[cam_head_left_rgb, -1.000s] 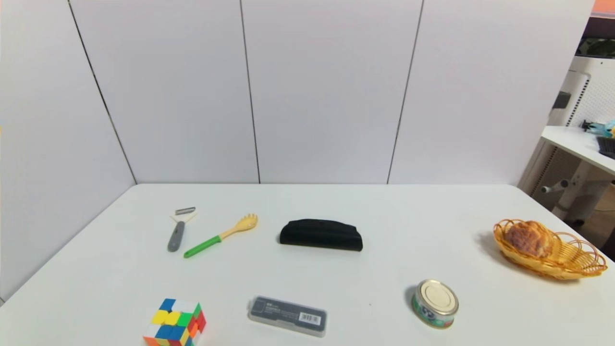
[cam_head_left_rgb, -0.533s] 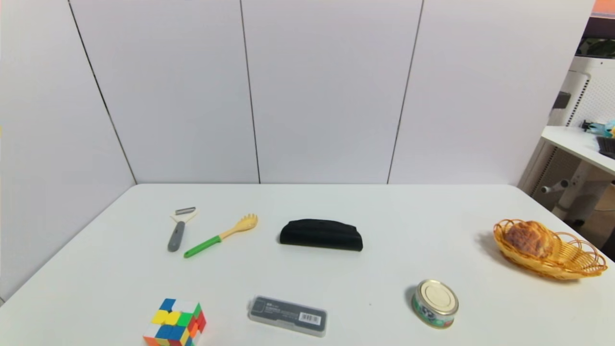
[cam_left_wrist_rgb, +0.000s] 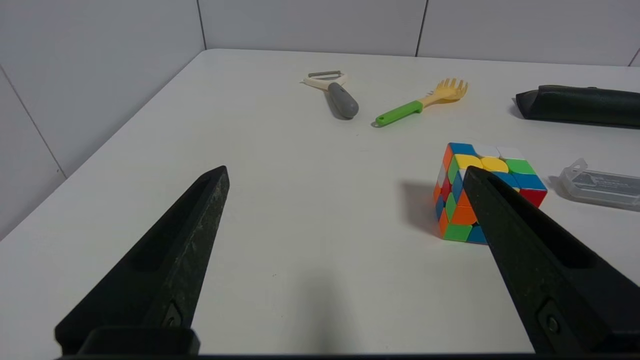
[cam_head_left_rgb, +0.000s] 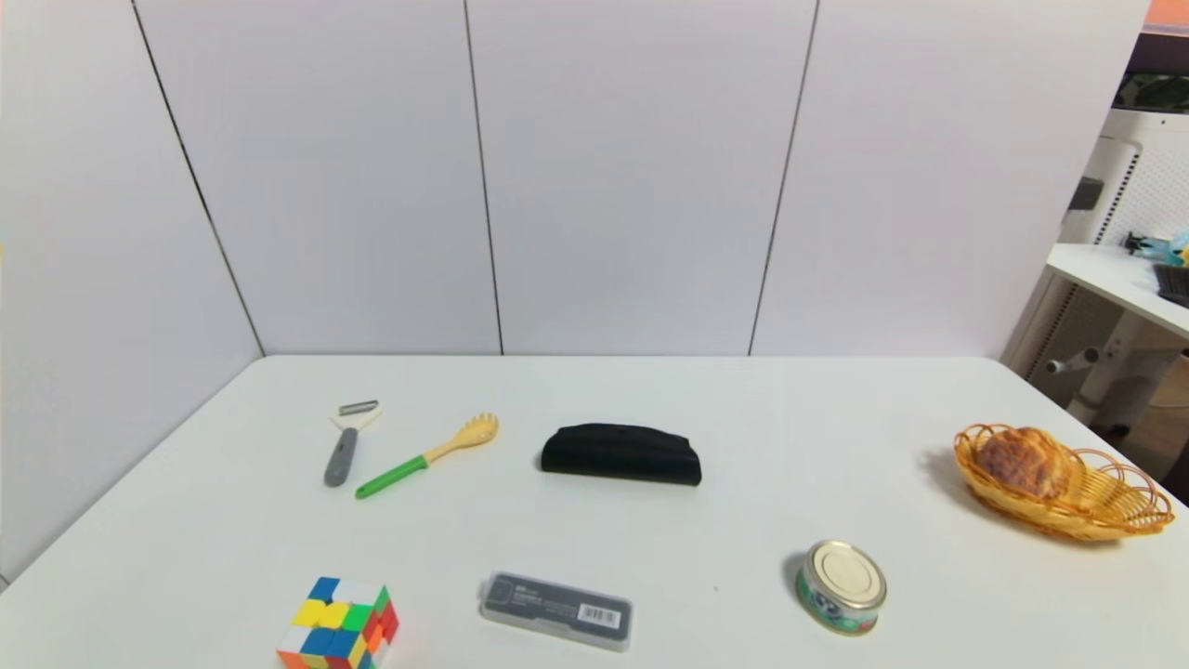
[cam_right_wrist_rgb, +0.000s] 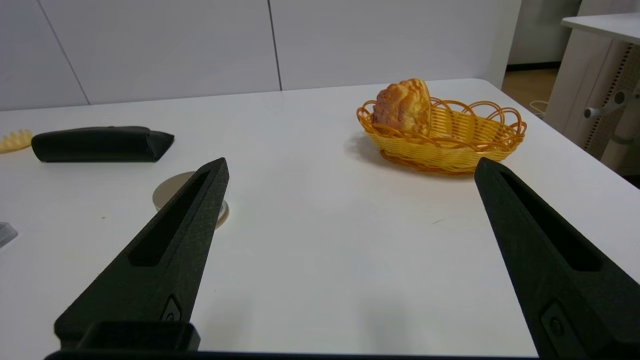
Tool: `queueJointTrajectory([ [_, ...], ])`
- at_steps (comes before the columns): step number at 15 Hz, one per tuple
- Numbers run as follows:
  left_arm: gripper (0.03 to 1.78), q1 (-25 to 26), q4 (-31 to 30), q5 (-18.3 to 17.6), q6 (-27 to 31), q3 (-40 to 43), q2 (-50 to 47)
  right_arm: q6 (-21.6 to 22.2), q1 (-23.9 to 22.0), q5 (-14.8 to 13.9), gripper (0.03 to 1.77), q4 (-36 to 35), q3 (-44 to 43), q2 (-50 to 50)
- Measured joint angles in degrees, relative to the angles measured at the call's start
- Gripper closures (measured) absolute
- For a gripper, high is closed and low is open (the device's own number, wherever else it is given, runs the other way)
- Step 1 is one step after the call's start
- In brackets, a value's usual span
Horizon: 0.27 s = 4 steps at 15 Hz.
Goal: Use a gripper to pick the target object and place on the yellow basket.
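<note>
Bun [cam_head_left_rgb: 1022,462] lies in basket [cam_head_left_rgb: 1115,516] — right hand [cam_right_wrist_rgb: 350,167] (spread wide) well apart.

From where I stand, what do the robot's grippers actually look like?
Only the wrist views show them. The left gripper and right gripper look alike: two long, matte black fingers tapering to blunt tips, each with a slot-shaped recess along its inner face and a small screw near the base. No cables or labels are visible.

White table [cam_head_left_rgb: 594,520] held clutter. Peeler [cam_head_left_rgb: 344,441] with grey handle lay at far left, green-handled yellow pasta fork [cam_head_left_rgb: 423,457] just beside it. Black pouch [cam_head_left_rgb: 620,453] sat mid-table. Near front edge: colourful puzzle cube [cam_head_left_rgb: 339,623], clear plastic case [cam_head_left_rgb: 555,609] with barcode label, round tin can [cam_head_left_rgb: 841,586] standing upright
</note>
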Motion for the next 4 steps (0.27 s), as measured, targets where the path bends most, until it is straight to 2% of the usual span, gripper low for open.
queueJointTrajectory([
  [4,0.12,0.0,0.0,0.0,0.0,0.0,0.0,0.11,-0.01,-0.04,0.11,-0.02,0.0,0.02],
])
